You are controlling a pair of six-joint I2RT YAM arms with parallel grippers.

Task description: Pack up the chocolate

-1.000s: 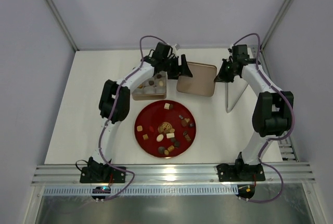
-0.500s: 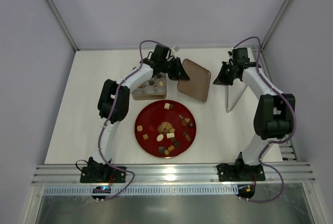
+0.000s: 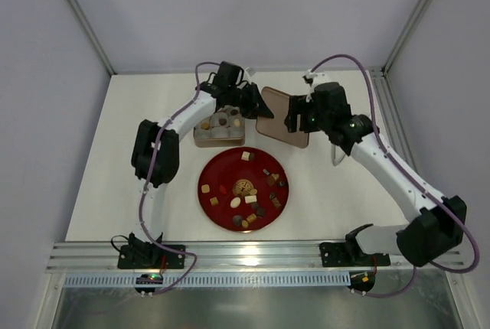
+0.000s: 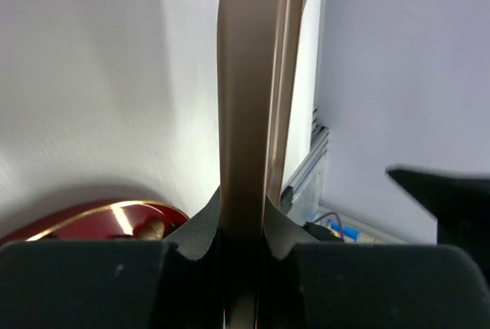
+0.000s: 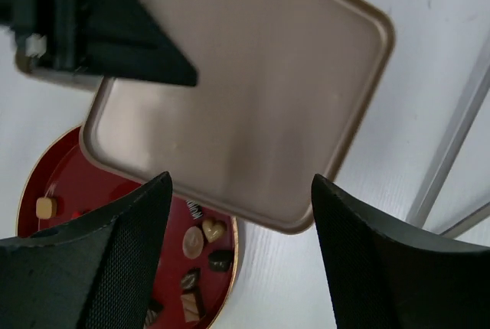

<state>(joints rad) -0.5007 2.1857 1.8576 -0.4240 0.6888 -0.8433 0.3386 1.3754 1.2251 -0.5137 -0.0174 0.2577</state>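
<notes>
Several chocolates (image 3: 245, 190) lie on a round red plate (image 3: 210, 206), and a few more sit in a tan box (image 3: 220, 133) behind it. My left gripper (image 3: 256, 104) is shut on the left edge of the flat bronze lid (image 3: 277, 115), which is tilted up off the table. In the left wrist view the lid (image 4: 246, 99) runs edge-on between my left gripper (image 4: 245, 229). My right gripper (image 3: 295, 119) hangs open over the lid's right part, holding nothing. In the right wrist view the right gripper (image 5: 239, 191) stands wide above the lid (image 5: 245, 76) and the chocolates (image 5: 203, 241).
A white metal rod (image 3: 341, 145) leans at the right of the table, also in the right wrist view as the rod (image 5: 452, 138). The frame's posts stand at the back corners. The left gripper's black fingers cover the middle of the lid's left edge.
The left gripper has closed on the lid's edge and tipped it up, shifting it left. The right arm has swung left over the lid and its gripper has opened.
</notes>
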